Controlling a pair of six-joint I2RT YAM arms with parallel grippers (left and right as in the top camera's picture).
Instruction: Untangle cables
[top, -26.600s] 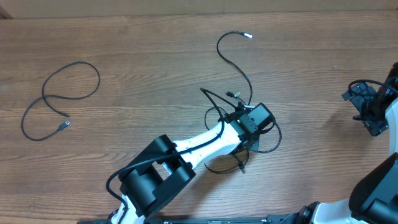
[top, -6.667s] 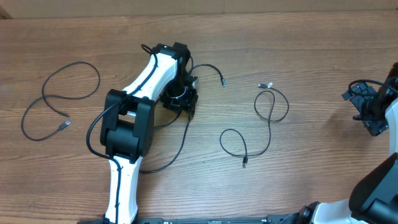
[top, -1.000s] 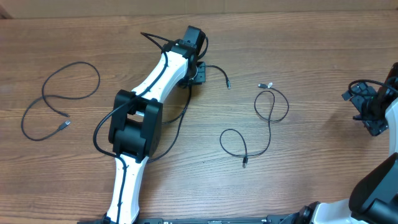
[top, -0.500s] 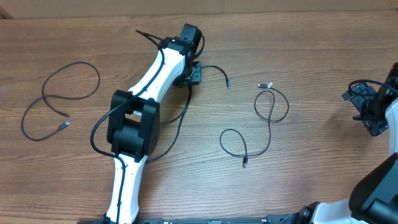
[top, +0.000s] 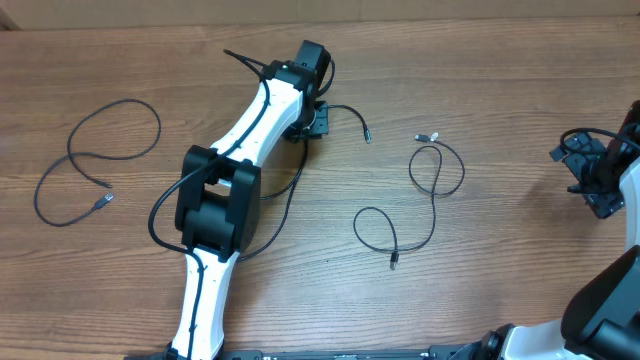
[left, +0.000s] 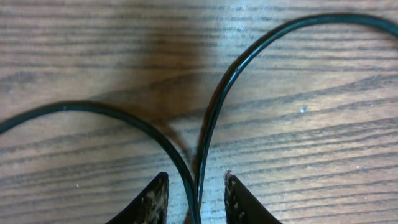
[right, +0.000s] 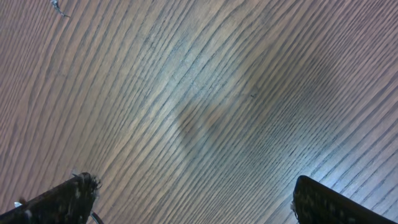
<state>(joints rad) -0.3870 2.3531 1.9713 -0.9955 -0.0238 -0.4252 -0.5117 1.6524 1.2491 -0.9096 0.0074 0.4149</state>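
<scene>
Cables (top: 345, 107) lay spread apart on the desk (top: 520, 80); two strands (left: 245, 53) ran between the left claw's (left: 194, 183) part-open, ungripping fingers, the right claw (right: 191, 190) gaping empty. Better to clench one strand only, then drag it clear

Bare table (top: 510, 120) runs between looped cable (top: 432, 197) and right claw (right: 196, 202); the left arm (top: 215, 200) blocks the middle.
</scene>
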